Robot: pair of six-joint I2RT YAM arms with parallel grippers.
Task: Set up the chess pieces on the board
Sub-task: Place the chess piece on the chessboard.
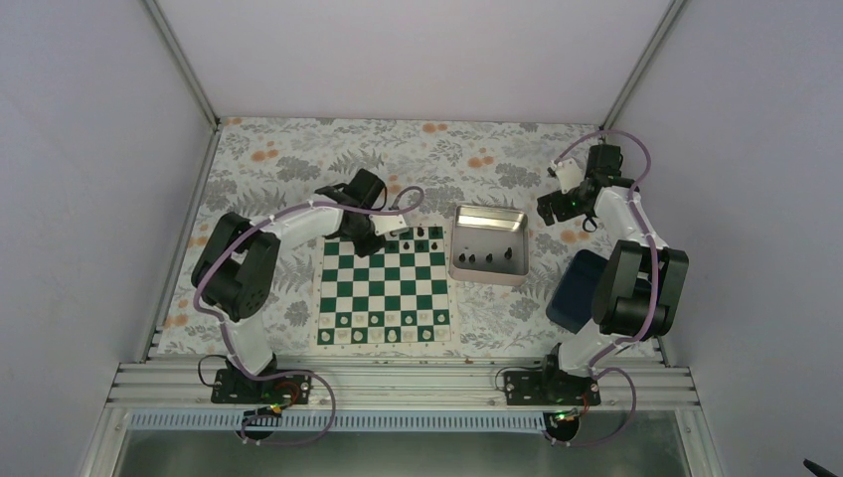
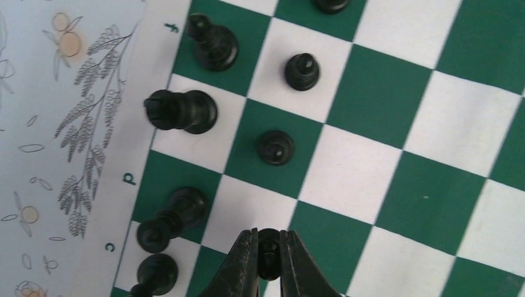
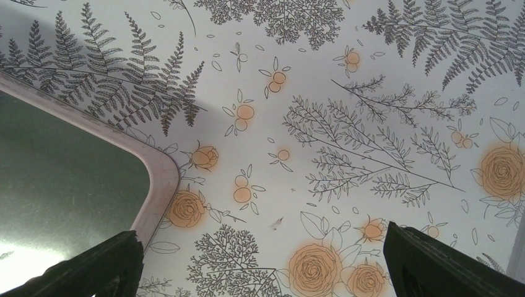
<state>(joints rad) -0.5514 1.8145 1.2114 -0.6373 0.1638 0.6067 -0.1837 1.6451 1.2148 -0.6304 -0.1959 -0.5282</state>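
Floral-print worktop [image 1: 298, 159] underneath, pale walls [image 1: 80, 149] on three sides, aluminium rail [image 1: 398, 383] along the near edge.

Board [image 1: 383, 298] flat at the middle of the worktop, between the two arms. Black chess pieces [image 2: 179, 111] only partly placed: more than half on the far two rows, among them four pawns [image 2: 275, 147] on the second row. Left part of the far row hidden by the arm in the top view. Small white pieces [image 1: 383, 335] along the near row, too small to count.

Left hand [image 2: 268, 250] low over the far left part of the board, fingers pressed together on a small black piece [image 2: 269, 242], probably another pawn, next to those already placed. Step in hand, by judgement: setting this one down on the second row.

Four spare black pieces [image 1: 485, 257] waiting in the silvery tray [image 1: 487, 276], just right of the board. Fewer than a full black set accounted for; the rest hidden or too small to tell. Estimate: over halfway for black.

Right hand [image 3: 263, 266] spread wide, holding nothing, over bare worktop beside the tray's corner. Dark blue box [image 1: 569, 298] next to the right arm.
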